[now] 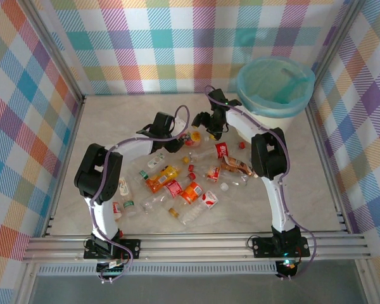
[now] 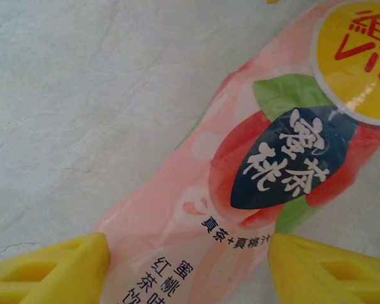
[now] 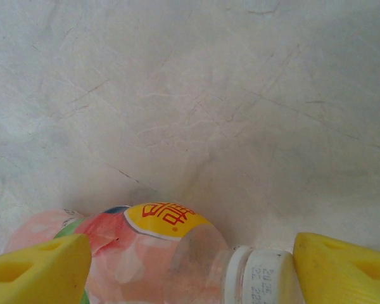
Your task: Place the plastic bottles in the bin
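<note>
Two pincers meet at one pink peach-label plastic bottle (image 1: 193,137) on the pale counter (image 1: 316,190), left of the round cream bin with a teal liner (image 1: 275,113).

From the left wrist, the left pincer (image 2: 190,272) grasps the bottle, pressing both flanks.

From the right wrist, the right pincer (image 3: 190,266) is released and stands wide of the white cap (image 3: 259,272). It should close on that cap before the left pincer releases the bottle.

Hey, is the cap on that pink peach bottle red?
No, the pink peach bottle wears a white cap in the right wrist view.
</note>
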`<action>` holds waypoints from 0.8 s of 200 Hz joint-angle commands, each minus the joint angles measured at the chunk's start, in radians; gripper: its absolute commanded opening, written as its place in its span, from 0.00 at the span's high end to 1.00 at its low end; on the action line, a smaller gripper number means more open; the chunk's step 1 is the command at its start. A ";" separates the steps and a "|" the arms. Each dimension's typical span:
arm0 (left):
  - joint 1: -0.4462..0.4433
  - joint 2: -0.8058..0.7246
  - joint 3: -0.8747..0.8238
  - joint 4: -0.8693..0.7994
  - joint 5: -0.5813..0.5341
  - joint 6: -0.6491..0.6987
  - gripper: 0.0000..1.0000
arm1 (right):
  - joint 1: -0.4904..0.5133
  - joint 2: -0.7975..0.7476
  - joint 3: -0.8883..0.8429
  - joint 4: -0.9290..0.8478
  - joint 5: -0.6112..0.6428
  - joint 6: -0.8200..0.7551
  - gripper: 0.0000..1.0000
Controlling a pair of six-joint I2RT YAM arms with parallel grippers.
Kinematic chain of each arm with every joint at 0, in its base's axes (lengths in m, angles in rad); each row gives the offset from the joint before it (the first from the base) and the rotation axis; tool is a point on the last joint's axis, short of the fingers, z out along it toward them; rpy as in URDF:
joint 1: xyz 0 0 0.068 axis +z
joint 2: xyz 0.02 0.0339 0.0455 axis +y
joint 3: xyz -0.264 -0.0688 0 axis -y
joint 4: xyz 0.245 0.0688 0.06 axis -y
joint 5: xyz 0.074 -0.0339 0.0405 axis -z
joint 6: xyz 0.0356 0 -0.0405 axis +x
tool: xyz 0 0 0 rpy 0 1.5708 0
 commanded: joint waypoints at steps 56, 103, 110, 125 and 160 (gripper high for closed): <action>0.022 0.069 0.027 -0.117 -0.014 -0.084 0.33 | 0.012 0.045 0.052 0.013 -0.082 0.053 0.00; 0.022 0.083 0.044 -0.140 -0.020 -0.096 0.33 | 0.014 0.068 0.045 0.055 -0.132 0.111 0.04; 0.022 0.085 0.046 -0.141 -0.022 -0.097 0.33 | 0.012 0.070 0.040 0.064 -0.143 0.122 0.06; 0.022 0.089 0.053 -0.149 -0.030 -0.103 0.33 | 0.013 0.066 0.023 0.090 -0.161 0.142 0.11; 0.020 0.097 0.063 -0.167 -0.042 -0.111 0.33 | 0.013 0.041 -0.032 0.158 -0.157 0.177 0.29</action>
